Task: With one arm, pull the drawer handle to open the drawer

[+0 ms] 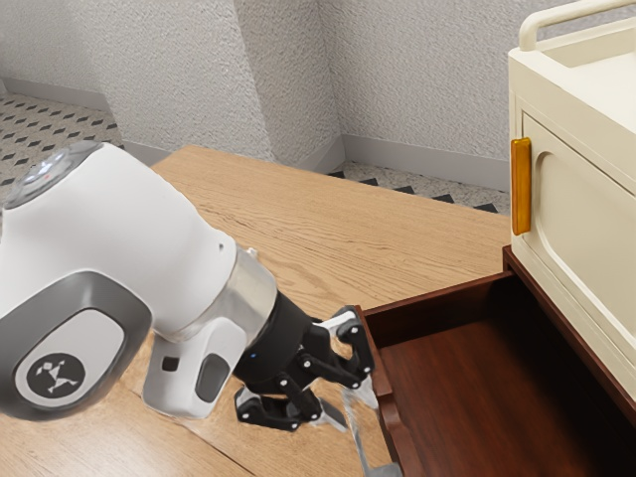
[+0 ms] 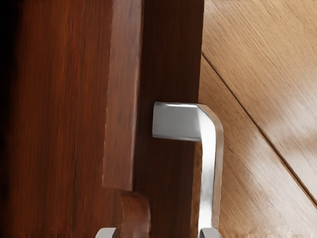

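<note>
With the drawer (image 2: 124,99) well out, the gripper (image 1: 350,400) stood open over its front, one fingertip at the handle (image 2: 208,168), whose long bar ran along that front, crosswise to the fingers' closing line.

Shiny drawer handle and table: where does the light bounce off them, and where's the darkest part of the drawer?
Wrist view: a bright white streak runs along the metal handle, and pale glare spreads on the wooden table. Exterior view: more glare at the table's lower left; the drawer looks darkest deep inside, toward the right.
</note>
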